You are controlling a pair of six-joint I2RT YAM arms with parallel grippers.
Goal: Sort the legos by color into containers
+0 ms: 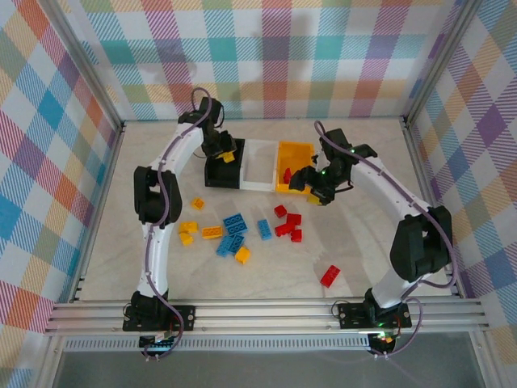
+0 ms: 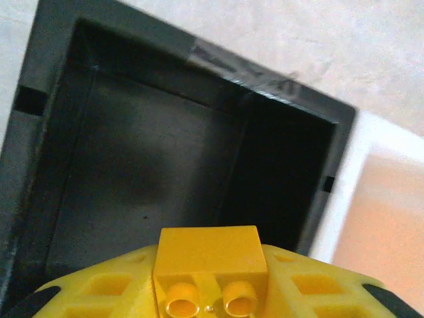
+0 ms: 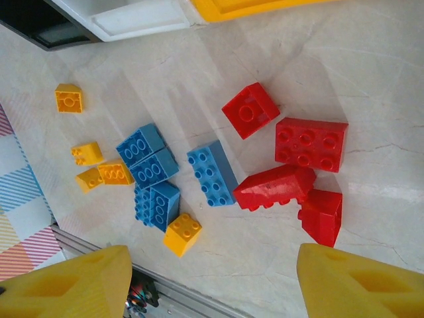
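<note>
Left wrist view: left hand is clenched on a yellow brick, studs toward the camera. It hangs directly over the open mouth of the black bin, so letting go looks like all the coming move needs. Brick looks near square, no clear long axis. Right hand is spread with nothing in it, over loose legos on the desk, on the arm-base side of the yellow bin. White bin sits right against the black bin, yellow bin beyond that. Black bin's floor is too dark to read contents, and its near wall is cut off by the hand.
</note>
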